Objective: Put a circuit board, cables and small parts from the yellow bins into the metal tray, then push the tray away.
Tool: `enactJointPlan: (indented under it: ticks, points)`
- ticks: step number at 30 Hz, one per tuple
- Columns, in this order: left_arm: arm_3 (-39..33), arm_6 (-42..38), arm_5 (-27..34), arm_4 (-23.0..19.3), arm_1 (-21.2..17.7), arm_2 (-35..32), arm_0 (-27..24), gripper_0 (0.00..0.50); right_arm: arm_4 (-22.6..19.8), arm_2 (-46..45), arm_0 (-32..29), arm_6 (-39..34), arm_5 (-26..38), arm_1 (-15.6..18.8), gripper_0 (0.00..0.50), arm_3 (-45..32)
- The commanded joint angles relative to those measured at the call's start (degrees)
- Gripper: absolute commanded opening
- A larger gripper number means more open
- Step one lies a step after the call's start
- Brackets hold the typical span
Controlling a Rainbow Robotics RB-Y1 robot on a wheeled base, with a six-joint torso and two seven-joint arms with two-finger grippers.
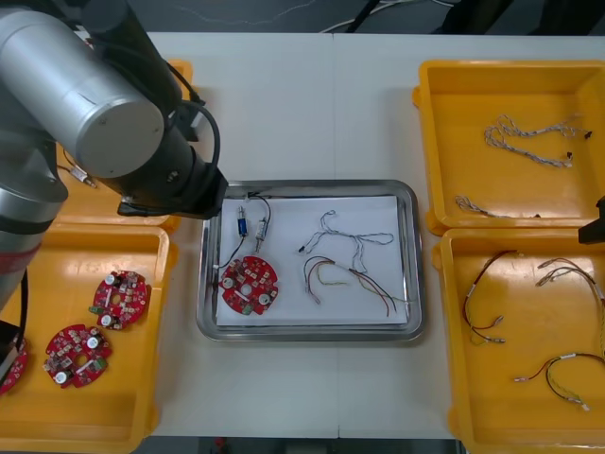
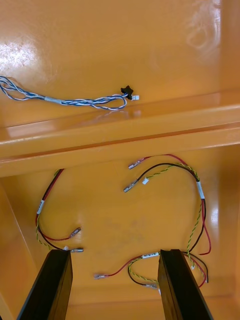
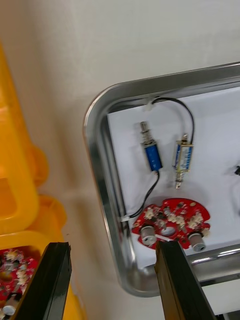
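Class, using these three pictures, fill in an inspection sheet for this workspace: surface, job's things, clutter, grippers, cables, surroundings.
Surface: light table, tray in the middle.
Job's things: the tray holds one circuit board and two small metal parts; spare boards lie in the near left bin.
Clutter: nothing seen.
Grippers: left gripper by the tray's left rim, jaws apart, empty; right gripper over the near right bin, jaws apart, empty.
Cables: one twisted cable and one red and yellow cable in the tray; more twisted cables in the far right bin; more red and yellow cables in the near right bin.
Surroundings: dark floor beyond the table's far edge.
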State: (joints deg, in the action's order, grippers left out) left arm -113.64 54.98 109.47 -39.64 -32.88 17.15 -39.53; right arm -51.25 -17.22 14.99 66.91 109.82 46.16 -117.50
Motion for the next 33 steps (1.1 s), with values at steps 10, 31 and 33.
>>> enactJointPlan:
  ticks: [10,31,33]
  points:
    - [-1.8,-5.2,0.5,-11.1,-15.2,-9.3,-0.3,0.5,-3.6,0.1,-1.3,-3.4,0.2,2.4,0.5,-2.3]
    - [-0.4,6.1,-4.4,-20.7,-27.8,-20.6,10.7,0.5,-4.6,22.1,11.6,-0.5,0.2,3.8,0.5,-4.0]
    - [-0.4,6.4,-4.8,-20.8,-28.2,-20.7,11.1,0.5,-4.7,24.2,12.8,-0.3,-0.8,3.7,0.5,-4.0]
